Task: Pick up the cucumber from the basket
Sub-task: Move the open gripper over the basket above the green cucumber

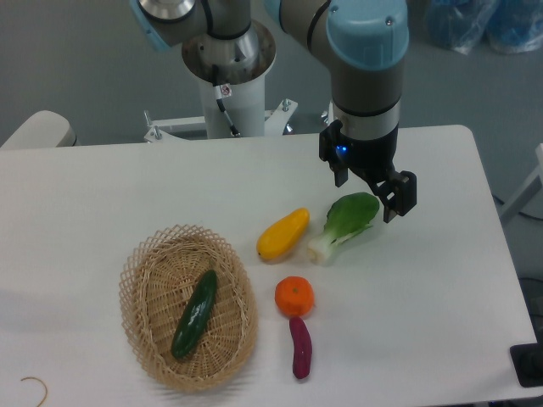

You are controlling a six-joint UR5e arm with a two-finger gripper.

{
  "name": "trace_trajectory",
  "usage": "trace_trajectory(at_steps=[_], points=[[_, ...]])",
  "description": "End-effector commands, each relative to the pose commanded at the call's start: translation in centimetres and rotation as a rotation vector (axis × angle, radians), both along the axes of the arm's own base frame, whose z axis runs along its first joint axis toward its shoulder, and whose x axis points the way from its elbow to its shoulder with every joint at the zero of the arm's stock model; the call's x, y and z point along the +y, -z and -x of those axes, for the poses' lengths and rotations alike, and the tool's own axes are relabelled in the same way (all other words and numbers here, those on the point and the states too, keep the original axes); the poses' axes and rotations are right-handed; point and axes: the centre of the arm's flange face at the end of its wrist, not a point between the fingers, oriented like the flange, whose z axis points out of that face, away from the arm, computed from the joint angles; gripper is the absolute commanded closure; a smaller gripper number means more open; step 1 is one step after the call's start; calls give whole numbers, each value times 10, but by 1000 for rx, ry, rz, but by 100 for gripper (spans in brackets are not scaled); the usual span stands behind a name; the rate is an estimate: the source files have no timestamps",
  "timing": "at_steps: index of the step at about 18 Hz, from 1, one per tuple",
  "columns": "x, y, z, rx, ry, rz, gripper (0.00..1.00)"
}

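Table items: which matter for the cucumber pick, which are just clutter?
Relevant:
cucumber, lying in the basket
basket
end effector, above the bok choy, holding nothing

Clutter:
bok choy
yellow fruit
orange
sweet potato

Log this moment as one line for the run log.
phase: pre-grasp | gripper: above bok choy, holding nothing visible, jaws open | cucumber: lying in basket, untouched
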Motion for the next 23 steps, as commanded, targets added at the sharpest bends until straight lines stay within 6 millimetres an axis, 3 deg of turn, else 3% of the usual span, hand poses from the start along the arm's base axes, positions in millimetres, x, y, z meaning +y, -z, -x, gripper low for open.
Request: trace_trajectory(at_steps=[8, 13, 18, 23], points=[[9, 8, -6, -38, -69, -35, 0], [18, 34, -18, -118, -189, -82, 0], [45, 48, -52, -168, -301, -100, 0], [85, 82, -91, -180, -393, -120, 0]])
